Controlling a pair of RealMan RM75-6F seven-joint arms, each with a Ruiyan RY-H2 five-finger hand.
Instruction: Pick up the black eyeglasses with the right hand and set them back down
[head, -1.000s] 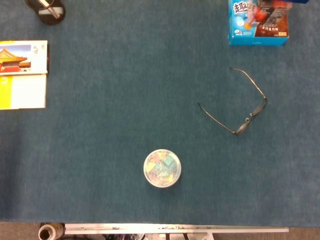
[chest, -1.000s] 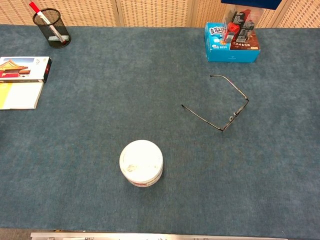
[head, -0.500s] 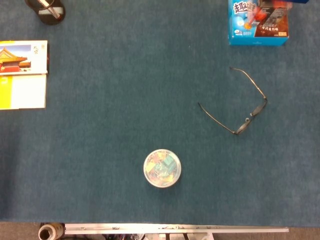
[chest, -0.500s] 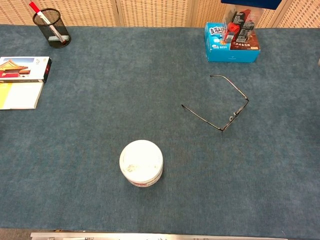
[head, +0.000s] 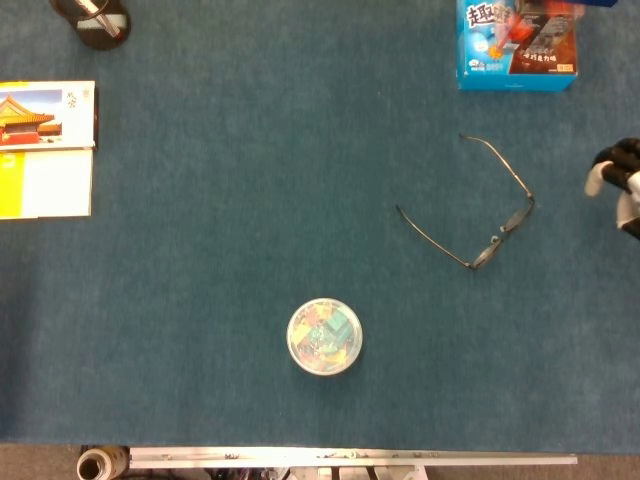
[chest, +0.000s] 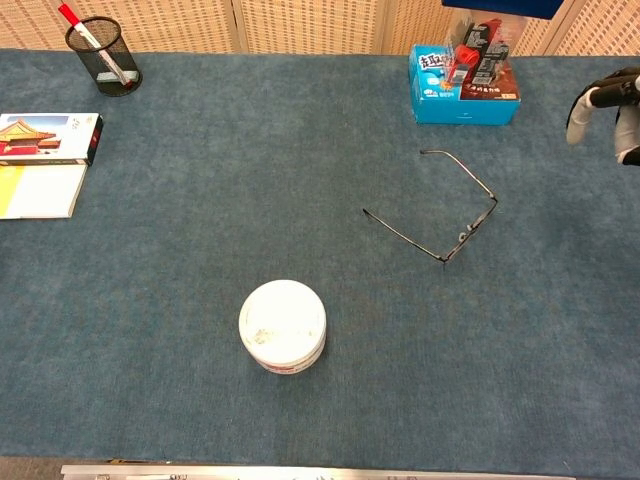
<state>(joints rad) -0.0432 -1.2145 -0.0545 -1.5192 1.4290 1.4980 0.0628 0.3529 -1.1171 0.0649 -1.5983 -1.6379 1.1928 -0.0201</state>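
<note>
The black eyeglasses (head: 503, 228) (chest: 470, 232) lie unfolded on the blue cloth, right of centre, with both temple arms spread toward the left. My right hand (head: 620, 185) (chest: 607, 105) shows only partly at the right edge, to the right of the glasses and well apart from them. Its fingers are spread and hold nothing. The rest of the hand and its arm are cut off by the frame. My left hand is in neither view.
A blue box (head: 517, 45) (chest: 463, 75) stands behind the glasses. A round lidded tub (head: 324, 337) (chest: 283, 325) sits front centre. Booklets (head: 45, 150) (chest: 40, 160) lie at the left edge, a mesh pen cup (head: 98, 20) (chest: 103, 55) at the back left.
My right hand has come into view at the right edge; before, no hand was visible. The glasses have not moved.
</note>
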